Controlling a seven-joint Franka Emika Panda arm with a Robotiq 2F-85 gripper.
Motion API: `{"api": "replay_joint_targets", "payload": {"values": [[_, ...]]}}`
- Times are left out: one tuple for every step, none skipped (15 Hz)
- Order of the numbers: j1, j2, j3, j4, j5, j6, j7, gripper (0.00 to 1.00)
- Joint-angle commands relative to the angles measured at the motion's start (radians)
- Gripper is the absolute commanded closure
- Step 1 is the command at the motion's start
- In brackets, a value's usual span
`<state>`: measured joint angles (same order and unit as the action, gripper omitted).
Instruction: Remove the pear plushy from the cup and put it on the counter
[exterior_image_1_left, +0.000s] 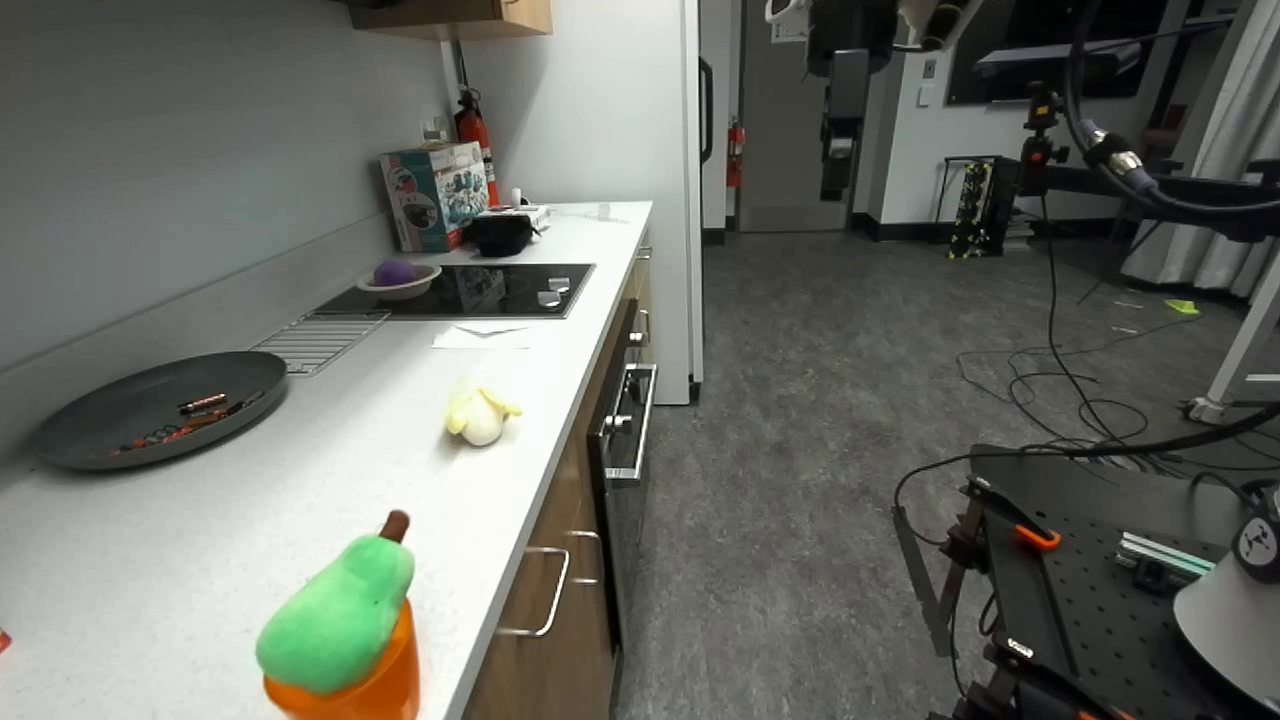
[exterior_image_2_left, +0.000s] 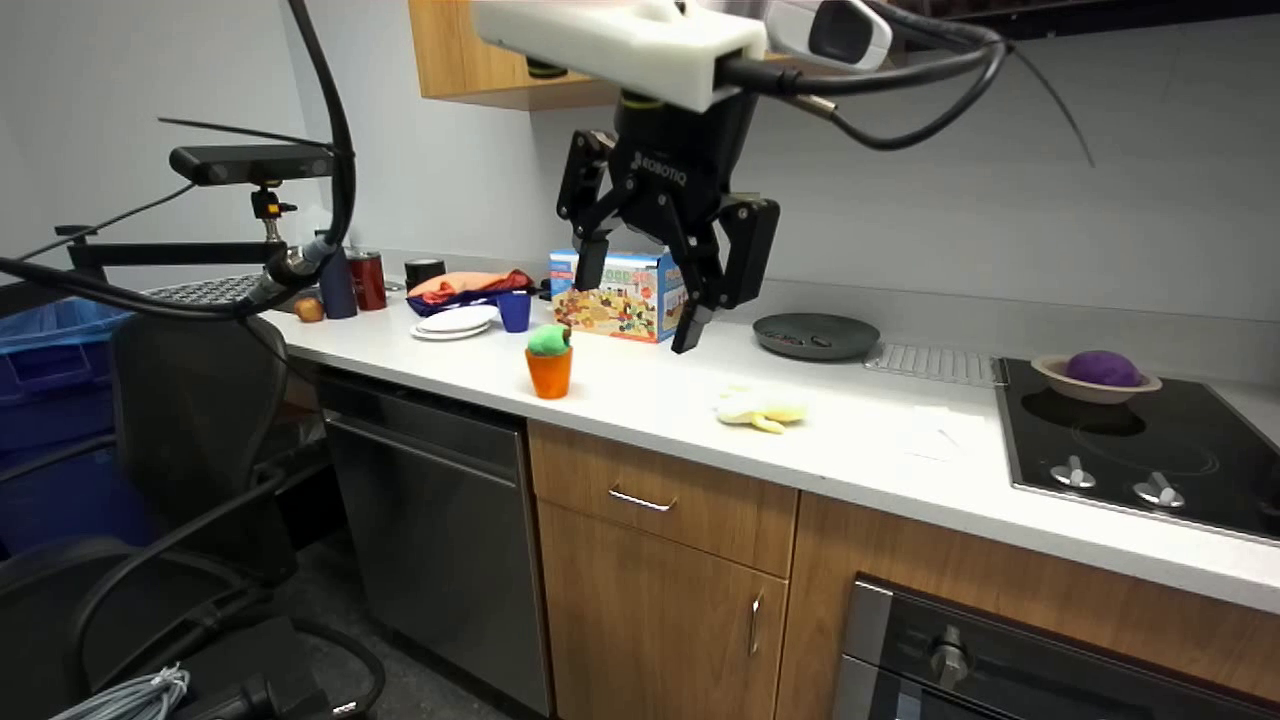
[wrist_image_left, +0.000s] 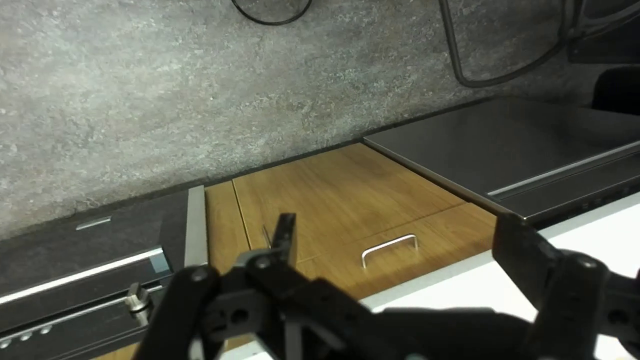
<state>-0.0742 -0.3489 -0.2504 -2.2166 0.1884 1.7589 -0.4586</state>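
Observation:
The green pear plushy (exterior_image_1_left: 338, 612) sits tilted in the mouth of the orange cup (exterior_image_1_left: 388, 678), its brown stem pointing up. The pear (exterior_image_2_left: 547, 340) and the cup (exterior_image_2_left: 550, 374) also show in an exterior view, upright near the front edge of the white counter (exterior_image_2_left: 640, 395). My gripper (exterior_image_2_left: 640, 300) is open and empty, high in the air and apart from the cup. The gripper (exterior_image_1_left: 838, 170) shows edge-on in an exterior view. In the wrist view my spread fingers (wrist_image_left: 397, 227) frame wooden drawers and the counter (wrist_image_left: 470, 290); the pear and cup are out of view there.
A pale yellowish lump (exterior_image_2_left: 758, 406) lies on the counter beyond the cup. A dark plate (exterior_image_1_left: 165, 405) holding small items, a wire rack (exterior_image_1_left: 325, 338), a cooktop (exterior_image_1_left: 500, 290) and a bowl (exterior_image_1_left: 400, 290) with a purple ball lie further along. A box (exterior_image_2_left: 615, 295) and blue cup (exterior_image_2_left: 514, 311) stand behind.

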Motion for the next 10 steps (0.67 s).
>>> {"api": "replay_joint_targets", "payload": {"values": [[0.045, 0.026, 0.024, 0.034, 0.082, 0.022, -0.065, 0.0], [0.059, 0.027, 0.034, 0.035, 0.1, 0.03, -0.084, 0.0], [0.073, 0.028, 0.046, 0.037, 0.114, 0.035, -0.1, 0.0], [0.088, 0.028, 0.06, 0.036, 0.125, 0.04, -0.115, 0.0], [0.104, 0.04, 0.078, 0.04, 0.133, 0.048, -0.122, 0.0], [0.116, 0.052, 0.094, 0.046, 0.136, 0.054, -0.125, 0.0], [0.126, 0.06, 0.108, 0.05, 0.137, 0.055, -0.124, 0.0], [0.132, 0.065, 0.12, 0.054, 0.134, 0.053, -0.12, 0.0], [0.112, 0.035, 0.115, 0.025, 0.116, 0.046, -0.094, 0.0], [0.117, 0.04, 0.125, 0.025, 0.115, 0.047, -0.089, 0.0]]}}
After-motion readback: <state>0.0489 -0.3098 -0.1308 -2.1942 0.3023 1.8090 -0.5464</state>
